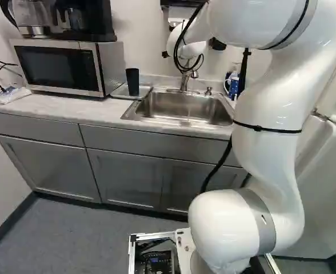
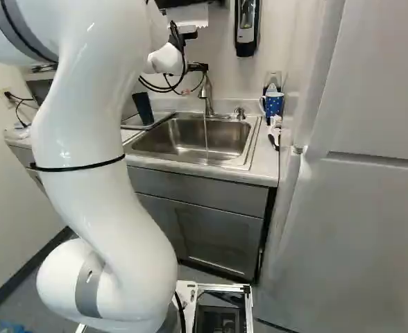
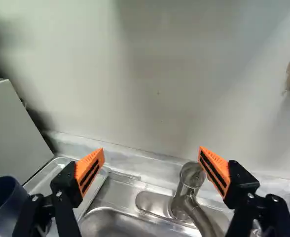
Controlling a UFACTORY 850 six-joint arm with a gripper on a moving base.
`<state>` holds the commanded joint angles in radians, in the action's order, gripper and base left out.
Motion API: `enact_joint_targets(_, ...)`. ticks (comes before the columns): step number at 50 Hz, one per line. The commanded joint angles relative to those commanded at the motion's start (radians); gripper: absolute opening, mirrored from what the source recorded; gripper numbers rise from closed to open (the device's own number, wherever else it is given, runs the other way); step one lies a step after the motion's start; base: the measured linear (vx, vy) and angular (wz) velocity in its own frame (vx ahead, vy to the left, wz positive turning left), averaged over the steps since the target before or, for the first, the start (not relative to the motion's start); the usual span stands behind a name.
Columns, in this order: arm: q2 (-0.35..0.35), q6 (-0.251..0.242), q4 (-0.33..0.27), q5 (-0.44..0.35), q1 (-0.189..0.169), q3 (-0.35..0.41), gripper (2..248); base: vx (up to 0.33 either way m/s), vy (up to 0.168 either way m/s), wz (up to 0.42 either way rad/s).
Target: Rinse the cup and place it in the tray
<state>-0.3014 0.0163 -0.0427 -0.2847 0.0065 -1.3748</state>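
In the right base view my gripper (image 2: 198, 67) is partly hidden behind the wrist, close to the faucet (image 2: 206, 94), from which a thin stream of water falls. The wrist view shows the gripper (image 3: 152, 149) open and empty, its orange-padded fingers wide apart, with the faucet (image 3: 188, 190) below and ahead, nearer one finger. A dark cup (image 1: 132, 81) stands upright at the tray (image 1: 120, 91), left of the sink in the left base view. The same cup (image 3: 4, 207) and tray (image 3: 54, 174) lie beyond the opposite finger in the wrist view.
The steel sink (image 1: 182, 107) is set into the counter (image 1: 59, 109). A microwave (image 1: 71, 65) stands beside the tray, with a coffee maker on top. A blue dotted mug (image 2: 273, 103) stands right of the sink, near the tall grey cabinet or fridge (image 2: 357, 208).
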Motion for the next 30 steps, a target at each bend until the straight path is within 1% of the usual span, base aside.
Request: enact_joint_targets(30, 0.047, 0.000, 0.000, 0.000, 0.004, 0.054, 247, 0.000, 0.000, 0.000)
